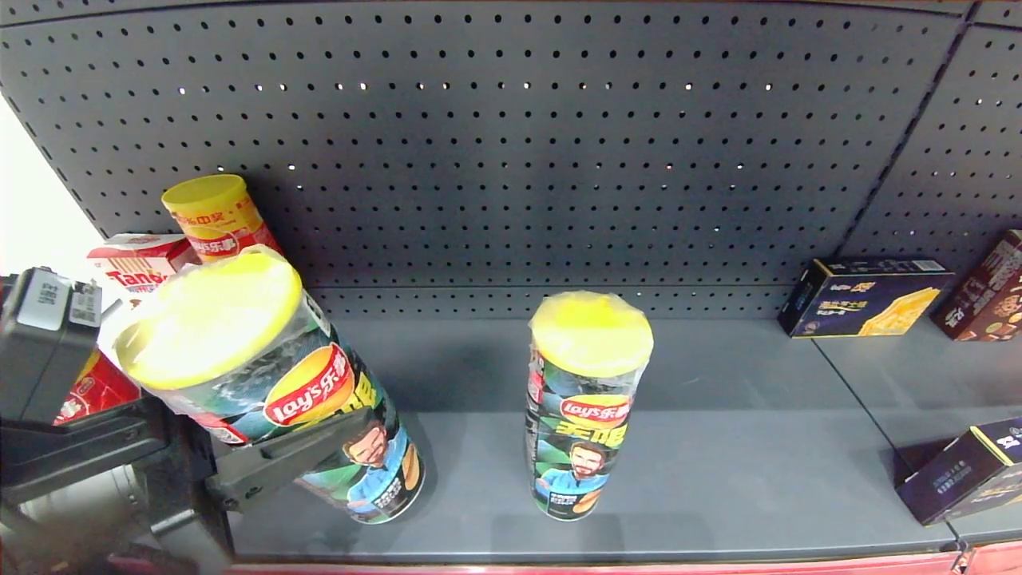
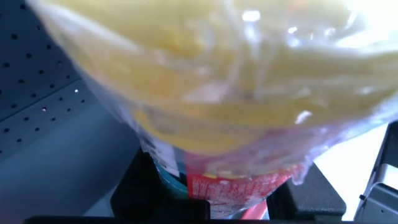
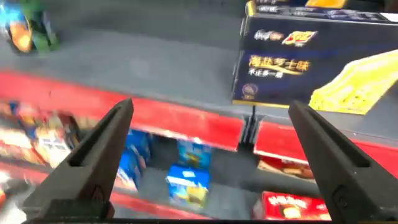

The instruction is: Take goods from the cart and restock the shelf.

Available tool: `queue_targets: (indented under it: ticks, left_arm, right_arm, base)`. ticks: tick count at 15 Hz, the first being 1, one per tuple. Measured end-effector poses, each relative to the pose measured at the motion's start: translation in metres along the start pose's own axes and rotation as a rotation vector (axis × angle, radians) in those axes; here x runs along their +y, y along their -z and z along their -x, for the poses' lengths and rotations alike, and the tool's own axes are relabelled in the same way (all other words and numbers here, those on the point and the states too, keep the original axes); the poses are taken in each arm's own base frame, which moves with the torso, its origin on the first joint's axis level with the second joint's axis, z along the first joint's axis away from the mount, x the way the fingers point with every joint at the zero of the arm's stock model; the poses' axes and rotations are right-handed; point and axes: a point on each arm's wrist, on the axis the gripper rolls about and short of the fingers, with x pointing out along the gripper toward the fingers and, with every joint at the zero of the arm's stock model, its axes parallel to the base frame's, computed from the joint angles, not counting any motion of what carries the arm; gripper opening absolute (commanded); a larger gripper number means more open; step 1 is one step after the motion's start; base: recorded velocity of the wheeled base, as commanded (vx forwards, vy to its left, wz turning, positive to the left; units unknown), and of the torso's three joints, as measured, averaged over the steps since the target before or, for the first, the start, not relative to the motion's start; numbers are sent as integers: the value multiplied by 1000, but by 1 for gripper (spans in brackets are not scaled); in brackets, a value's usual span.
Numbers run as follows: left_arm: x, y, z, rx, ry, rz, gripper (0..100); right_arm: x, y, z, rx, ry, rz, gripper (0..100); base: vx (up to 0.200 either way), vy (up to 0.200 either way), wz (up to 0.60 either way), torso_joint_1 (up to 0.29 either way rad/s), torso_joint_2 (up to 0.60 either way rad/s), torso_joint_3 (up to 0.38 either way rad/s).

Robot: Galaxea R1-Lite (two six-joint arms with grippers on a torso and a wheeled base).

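The held chip canister (image 1: 271,375), yellow-lidded and wrapped in clear film, sits tilted over the front left of the grey shelf (image 1: 718,447), lid leaning out toward the camera and base down by the shelf board; whether the base touches the board cannot be told; the left gripper (image 1: 297,447) is clamped round its lower body, one dark finger lying across the printed side; from the left wrist the canister's lid (image 2: 249,93) looms close; a second matching canister (image 1: 587,407) stands upright mid-shelf, well apart from the first; behind the held one, against the pegboard back (image 1: 559,144), stand a red canister (image 1: 215,216) and a wafer box (image 1: 136,267); far right lie a dark blue box (image 1: 866,295) and a brown box (image 1: 986,291); the right gripper (image 3: 211,109) hangs spread wide and empty before the shelf's red edge strip (image 3: 186,121).
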Motion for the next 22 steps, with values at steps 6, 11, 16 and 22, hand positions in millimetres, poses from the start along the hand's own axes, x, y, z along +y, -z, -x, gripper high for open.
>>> queue_targets:
  ticks: [6, 11, 16, 22]
  left_arm:
    - [-1, 0, -1, -1, 36, 2, 0]
    - [2, -13, -5, -35, 45, -12, 0]
    - [15, -31, -33, -51, 85, 16, 0]
    - [25, -52, -71, 100, 159, 88, 0]
  right_arm:
    - [2, 10, 0, 72, -84, -35, 100]
    - [2, 10, 0, 75, -79, -41, 100]
    - [2, 10, 0, 75, -79, -42, 100]
    - [2, 10, -1, 75, -79, -41, 100]
  base:
    - [0, 0, 0, 0, 0, 0]
    - [0, 0, 0, 0, 0, 0]
    - [0, 0, 0, 0, 0, 0]
    - [0, 0, 0, 0, 0, 0]
